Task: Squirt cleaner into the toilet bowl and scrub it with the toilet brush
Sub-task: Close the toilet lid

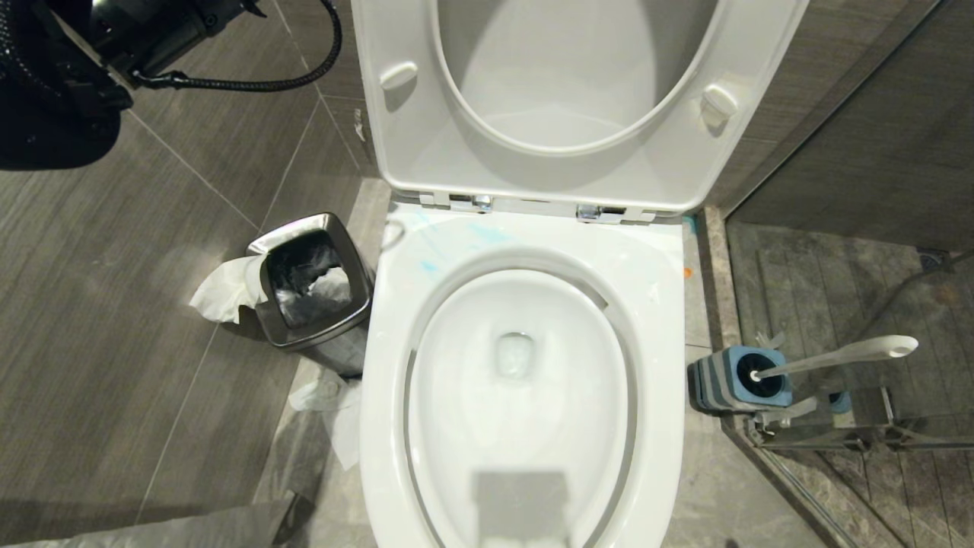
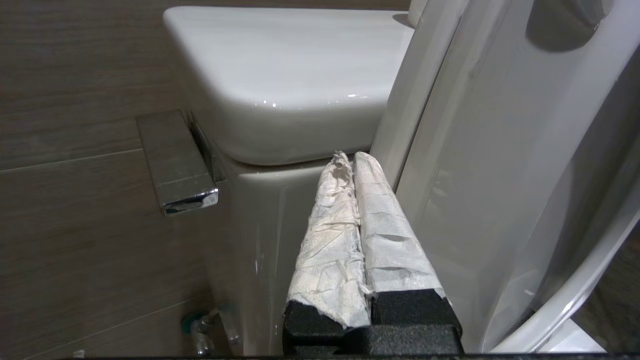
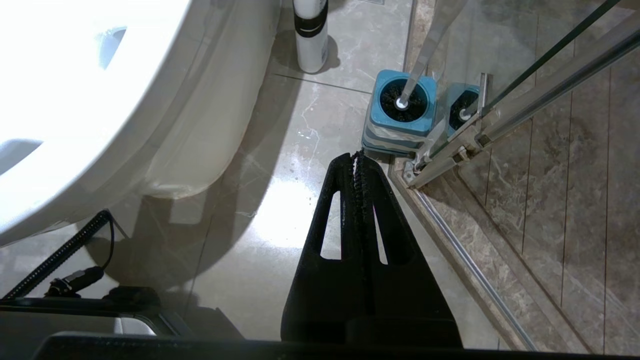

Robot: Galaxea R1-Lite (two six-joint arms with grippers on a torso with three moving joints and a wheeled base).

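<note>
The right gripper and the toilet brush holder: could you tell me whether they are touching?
Apart. In the right wrist view the shut right gripper hangs above the floor, and the head view shows no gripper at the toilet brush holder.

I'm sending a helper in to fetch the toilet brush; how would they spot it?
Face the toilet bowl; on the floor to its right, against the glass shower partition, stands a squat grey holder with a blue top. The toilet brush is the slim white handle leaning out; ignore its fainter reflection.

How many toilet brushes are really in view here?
1. The toilet brush stands in its grey-and-blue holder on the floor right of the toilet bowl. The second one beside it is its reflection in the glass.
</note>
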